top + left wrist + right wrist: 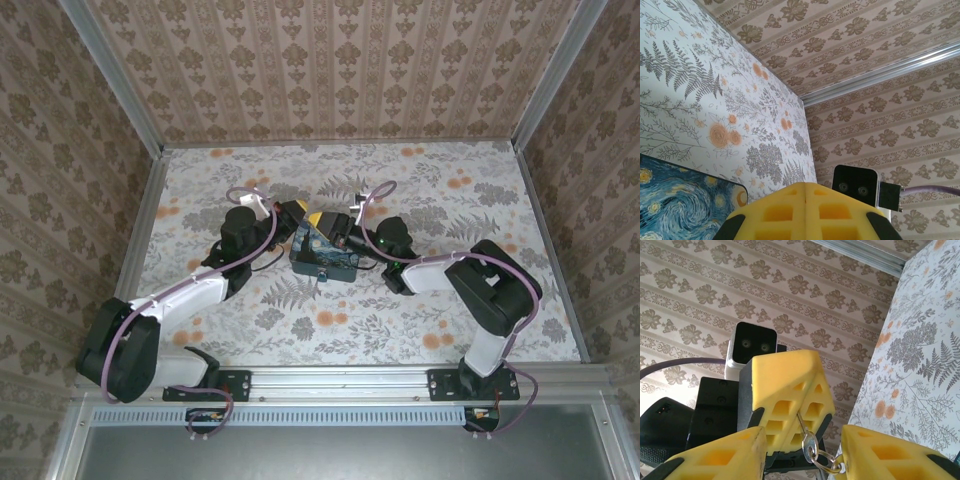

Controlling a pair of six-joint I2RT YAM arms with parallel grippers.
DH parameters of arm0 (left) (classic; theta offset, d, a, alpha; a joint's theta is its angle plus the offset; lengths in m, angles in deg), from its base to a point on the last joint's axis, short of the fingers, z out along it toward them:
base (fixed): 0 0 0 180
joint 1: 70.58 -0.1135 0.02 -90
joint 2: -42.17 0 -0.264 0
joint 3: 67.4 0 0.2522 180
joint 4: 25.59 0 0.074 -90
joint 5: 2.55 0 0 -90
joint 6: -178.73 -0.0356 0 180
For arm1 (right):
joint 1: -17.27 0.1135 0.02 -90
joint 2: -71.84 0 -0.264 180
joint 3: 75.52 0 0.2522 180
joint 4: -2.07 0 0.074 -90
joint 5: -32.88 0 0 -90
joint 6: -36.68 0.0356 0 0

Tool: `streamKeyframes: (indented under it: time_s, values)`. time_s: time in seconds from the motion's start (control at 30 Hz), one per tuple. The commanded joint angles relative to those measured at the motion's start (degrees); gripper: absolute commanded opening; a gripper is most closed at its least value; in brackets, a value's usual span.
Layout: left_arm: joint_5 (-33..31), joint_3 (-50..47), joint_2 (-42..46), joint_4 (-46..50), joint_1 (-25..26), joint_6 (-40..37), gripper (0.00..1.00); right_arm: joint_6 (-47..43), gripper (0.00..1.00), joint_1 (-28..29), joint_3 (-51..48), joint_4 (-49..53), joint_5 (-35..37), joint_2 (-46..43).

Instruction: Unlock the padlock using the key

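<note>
While the left gripper (806,202) is pressing its yellow pads flat together with no gap between them, a thin metal shank is sticking out of their seam in the right wrist view. This is most likely the key (805,432), with a small split ring (810,445) dangling below it. The blade is hiding inside the foam, so which end is being pinched cannot be told for sure. The right gripper (801,450) is standing partly open and holding nothing, its two fingers bracketing the left gripper's nose from either side, with the lowest link of the ring hanging just beside one of them. Judging from this, the step in hand is a pass of the key from one arm to the other, or a re-grip to free the blade, and insertion is not yet under way. The next move is calling for the right fingers to close squarely on the shank or ring end without twisting it, and for the left gripper to let go only once that hold is firm. From above, both grippers are meeting over the far part of the painted box (345,262). The padlock (325,277), a tiny dark body, is lying at the box's near edge, near the grippers yet apart from both.
</note>
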State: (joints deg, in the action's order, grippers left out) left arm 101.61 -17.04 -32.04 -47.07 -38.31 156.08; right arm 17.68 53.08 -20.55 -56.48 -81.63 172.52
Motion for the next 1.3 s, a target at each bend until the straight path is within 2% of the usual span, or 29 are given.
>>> streamKeyframes:
  time_s: [0.0,0.67,0.93,1.27]
  values:
    - [-0.5,-0.6,0.6,-1.8,0.3,0.4,0.00,0.8,0.42,0.5,1.6,-3.3,-0.9,1.2]
    - [-0.7,-1.3,0.7,-2.1,0.3,0.5,0.00,1.2,0.21,0.8,2.3,-3.7,-0.8,2.4]
    - [-0.9,-2.1,1.2,-2.2,0.3,0.6,0.00,1.4,0.00,0.8,2.4,-3.9,-0.7,2.7]
    - [-1.8,-4.1,3.9,-1.3,0.9,1.0,0.00,1.6,0.00,0.1,1.1,-3.8,1.0,2.3]
